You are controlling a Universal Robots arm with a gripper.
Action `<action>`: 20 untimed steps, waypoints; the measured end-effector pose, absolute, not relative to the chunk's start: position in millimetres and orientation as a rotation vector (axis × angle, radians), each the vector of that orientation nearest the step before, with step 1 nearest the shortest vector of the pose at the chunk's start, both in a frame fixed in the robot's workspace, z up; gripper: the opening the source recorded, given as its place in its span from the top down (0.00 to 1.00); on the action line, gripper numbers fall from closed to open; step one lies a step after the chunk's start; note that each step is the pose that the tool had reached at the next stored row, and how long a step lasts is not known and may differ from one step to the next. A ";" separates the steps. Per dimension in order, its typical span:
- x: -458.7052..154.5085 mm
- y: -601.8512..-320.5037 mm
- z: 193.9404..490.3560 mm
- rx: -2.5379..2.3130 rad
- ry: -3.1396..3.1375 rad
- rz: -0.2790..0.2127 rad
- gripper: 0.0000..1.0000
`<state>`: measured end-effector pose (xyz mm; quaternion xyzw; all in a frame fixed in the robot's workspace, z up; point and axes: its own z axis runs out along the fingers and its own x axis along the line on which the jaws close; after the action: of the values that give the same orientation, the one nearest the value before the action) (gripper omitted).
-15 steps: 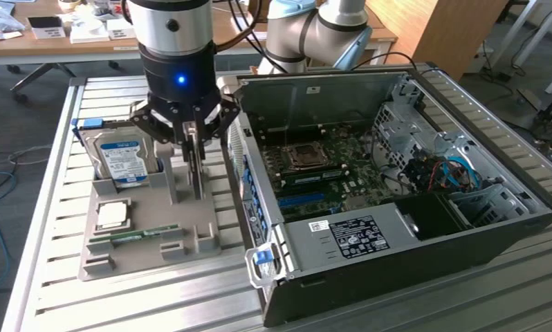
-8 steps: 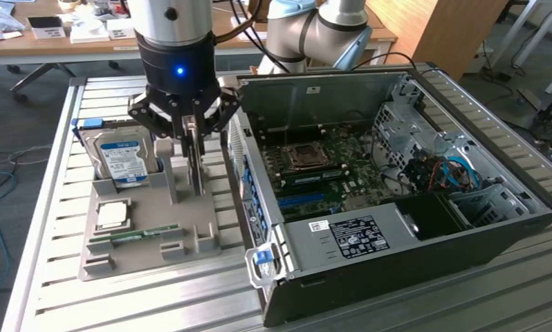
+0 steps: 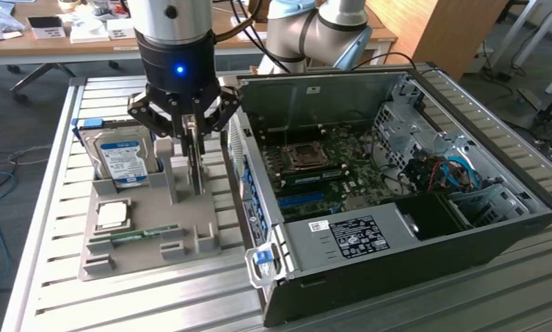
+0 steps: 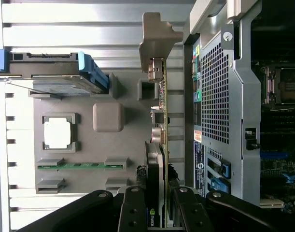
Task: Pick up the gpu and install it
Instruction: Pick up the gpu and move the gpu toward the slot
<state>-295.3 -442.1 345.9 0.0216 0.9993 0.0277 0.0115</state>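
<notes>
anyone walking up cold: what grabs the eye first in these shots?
The gripper is clamped on the gpu, holding it on edge over the grey parts tray at the exterior view's left. Right beside it, the open PC case lies with its motherboard exposed. A hard drive with a blue-white label stands in the tray, left of the gripper.

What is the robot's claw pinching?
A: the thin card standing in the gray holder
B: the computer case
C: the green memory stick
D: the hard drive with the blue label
A: the gripper is closed on the upright gpu, beside the hard drive.
</notes>
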 end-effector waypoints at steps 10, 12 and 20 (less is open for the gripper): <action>-295.2 -442.1 351.1 0.067 3.117 0.086 0.73; -295.1 -442.1 354.2 0.068 3.117 0.086 0.73; -295.1 -442.1 367.3 0.068 3.117 0.086 0.73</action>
<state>-295.1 -442.1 367.3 0.0217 0.9993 0.0277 0.0115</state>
